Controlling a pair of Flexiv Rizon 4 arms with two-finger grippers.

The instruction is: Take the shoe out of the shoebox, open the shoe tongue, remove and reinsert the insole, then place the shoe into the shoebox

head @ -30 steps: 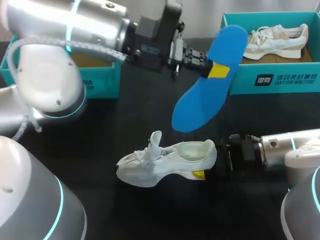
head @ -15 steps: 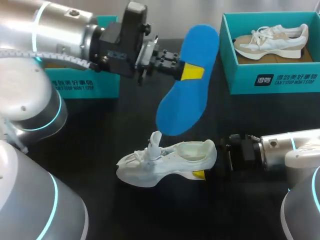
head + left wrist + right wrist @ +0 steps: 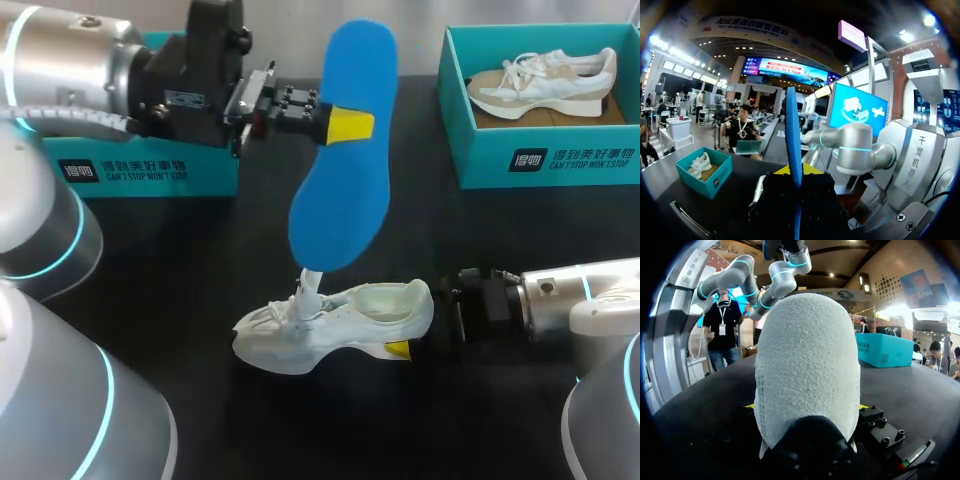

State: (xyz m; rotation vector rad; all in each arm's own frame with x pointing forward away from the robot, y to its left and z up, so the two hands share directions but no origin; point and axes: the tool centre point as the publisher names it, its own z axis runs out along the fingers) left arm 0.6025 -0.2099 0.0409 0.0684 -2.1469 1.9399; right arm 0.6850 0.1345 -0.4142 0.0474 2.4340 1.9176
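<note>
Both tools grasp: the left tool (image 3: pixel 341 126) pinches the insole (image 3: pixel 340 215) just above the shoe (image 3: pixel 330 322), and the right tool (image 3: pixel 404 349) clamps the shoe's heel. Reinsertion seems in hand; next, lower the insole into the shoe's opening.

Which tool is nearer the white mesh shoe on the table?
Right. The right tool holds the white mesh shoe by its heel; the left tool is above it, holding a flat blue insole.
</note>
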